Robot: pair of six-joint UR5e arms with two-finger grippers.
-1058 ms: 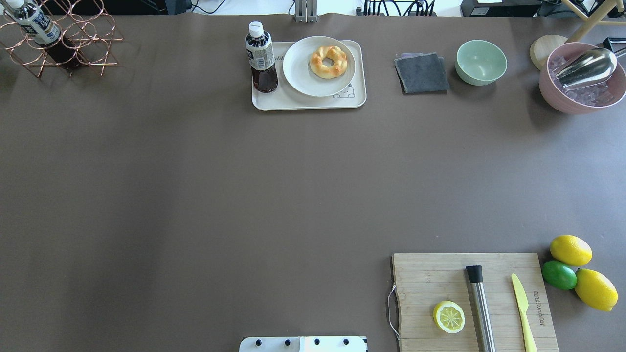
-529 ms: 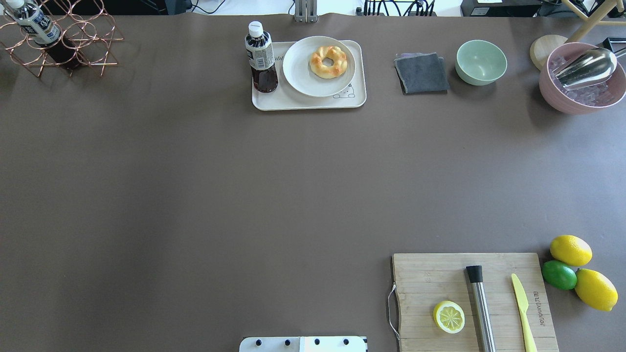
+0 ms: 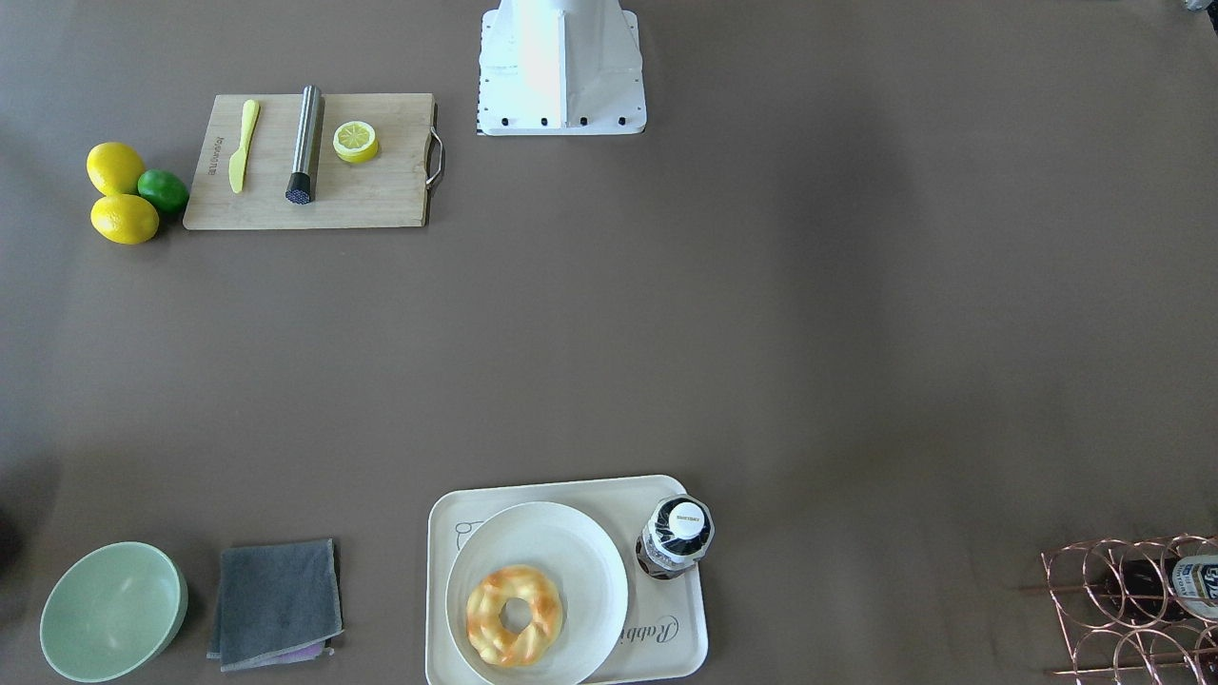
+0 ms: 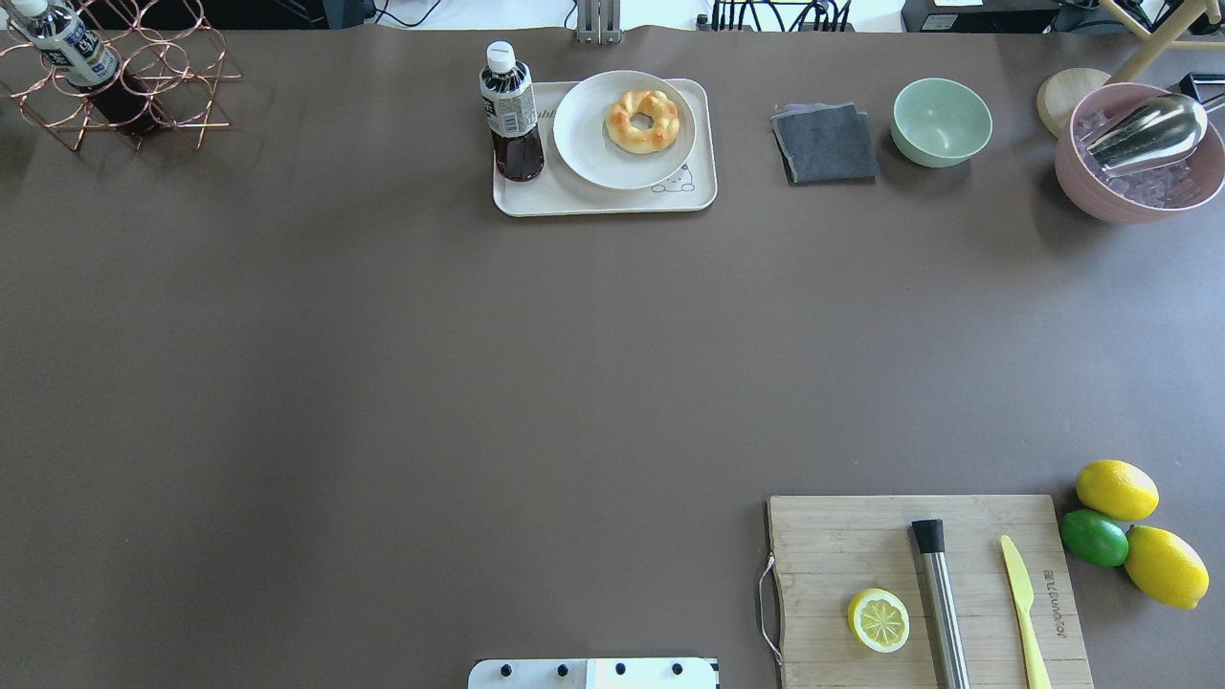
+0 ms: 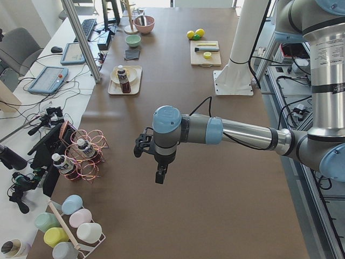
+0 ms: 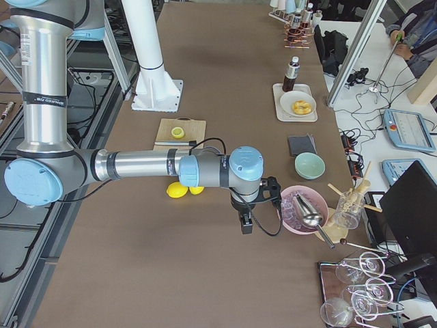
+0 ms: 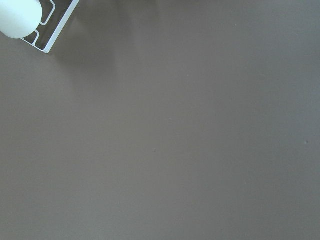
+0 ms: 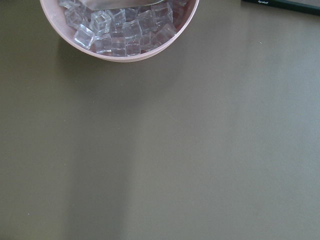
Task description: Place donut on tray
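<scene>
The donut (image 4: 642,121), a braided golden ring, lies on a white plate (image 4: 589,144) that sits on the cream tray (image 4: 593,201) at the table's far edge. In the front-facing view the donut (image 3: 514,615) lies on the plate on the tray (image 3: 666,637) with its "Rabbit" script. My left gripper (image 5: 159,175) hangs over bare table far from the tray and shows only in the left side view. My right gripper (image 6: 246,224) hangs near the pink ice bowl and shows only in the right side view. I cannot tell whether either is open or shut.
A dark drink bottle (image 4: 510,113) stands on the tray's left end. A grey cloth (image 4: 825,144), a green bowl (image 4: 942,122) and a pink bowl of ice (image 4: 1139,158) lie to its right. A cutting board (image 4: 928,588) with a lemon half, lemons and a copper rack (image 4: 124,77) sit at the edges.
</scene>
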